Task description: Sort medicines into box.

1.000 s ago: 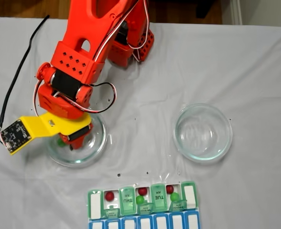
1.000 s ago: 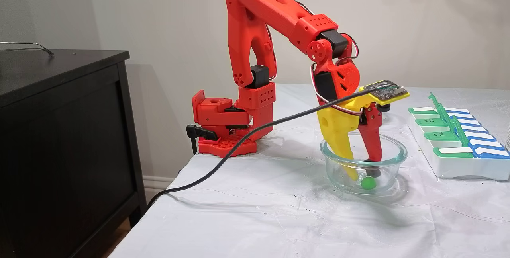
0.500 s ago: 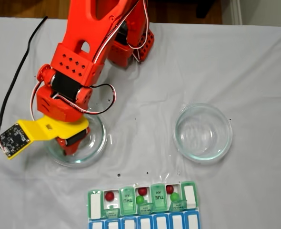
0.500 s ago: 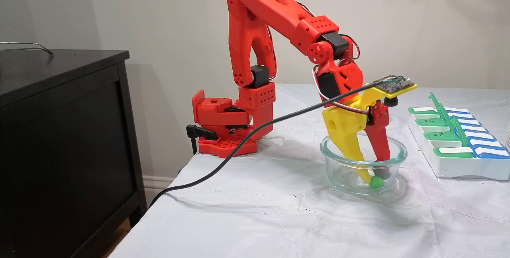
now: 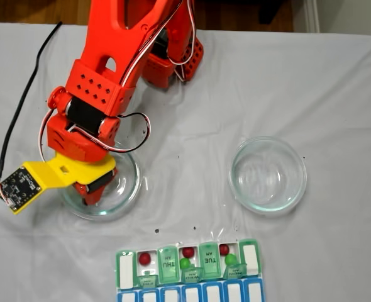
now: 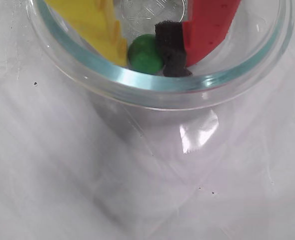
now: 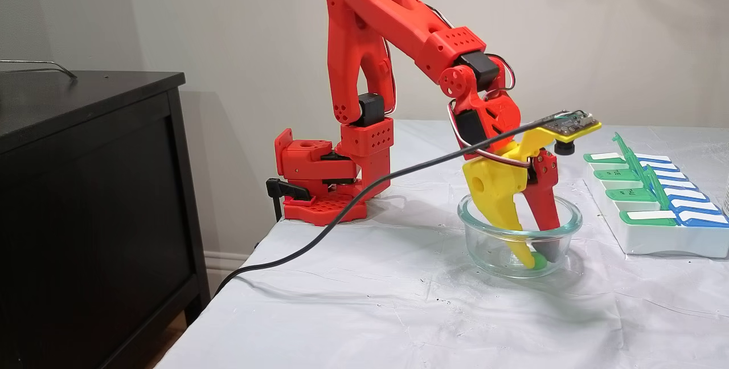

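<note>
My gripper point(image 6: 147, 65) reaches down into a clear glass dish point(image 7: 472, 210), the left-hand dish point(image 5: 134, 182) in the fixed view from above. Its yellow finger point(image 6: 95, 25) and the black pad of its red finger point(image 6: 170, 47) press on either side of one green ball point(image 6: 144, 54), which lies on the dish floor point(image 7: 539, 262). The box point(image 5: 126, 270) sits at the table's near edge. Three of its green lids stand open point(image 7: 632, 159), and three red balls point(image 5: 145, 258) and two green balls point(image 5: 231, 259) lie in its compartments.
A second clear glass dish point(image 5: 267, 175) stands to the right of the arm in the fixed view from above. A black cable point(image 7: 319, 226) runs from the wrist camera board point(image 5: 19, 184) off the table's edge. A dark cabinet point(image 7: 85, 198) stands beside the table.
The fingers have closed slightly onto the green ball. In the side view, the ball has shifted slightly right across the dish floor and the wrist has tilted up a little.
</note>
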`<action>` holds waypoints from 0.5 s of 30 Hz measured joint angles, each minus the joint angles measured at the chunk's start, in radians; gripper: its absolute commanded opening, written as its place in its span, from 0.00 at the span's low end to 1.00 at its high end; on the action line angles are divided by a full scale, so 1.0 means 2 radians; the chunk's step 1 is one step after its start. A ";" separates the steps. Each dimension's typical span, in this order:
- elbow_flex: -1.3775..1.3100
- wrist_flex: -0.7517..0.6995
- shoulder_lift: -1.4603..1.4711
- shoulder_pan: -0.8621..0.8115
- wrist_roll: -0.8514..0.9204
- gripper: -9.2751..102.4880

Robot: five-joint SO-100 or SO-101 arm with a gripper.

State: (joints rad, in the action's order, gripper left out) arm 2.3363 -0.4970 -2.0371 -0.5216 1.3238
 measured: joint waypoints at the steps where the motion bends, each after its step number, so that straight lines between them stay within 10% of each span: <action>1: 0.000 0.000 0.000 0.000 0.003 0.20; 15: -0.004 -0.020 0.024 0.005 0.020 0.19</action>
State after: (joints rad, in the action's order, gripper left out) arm 2.3286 -0.5369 -1.9896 -0.5108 1.3637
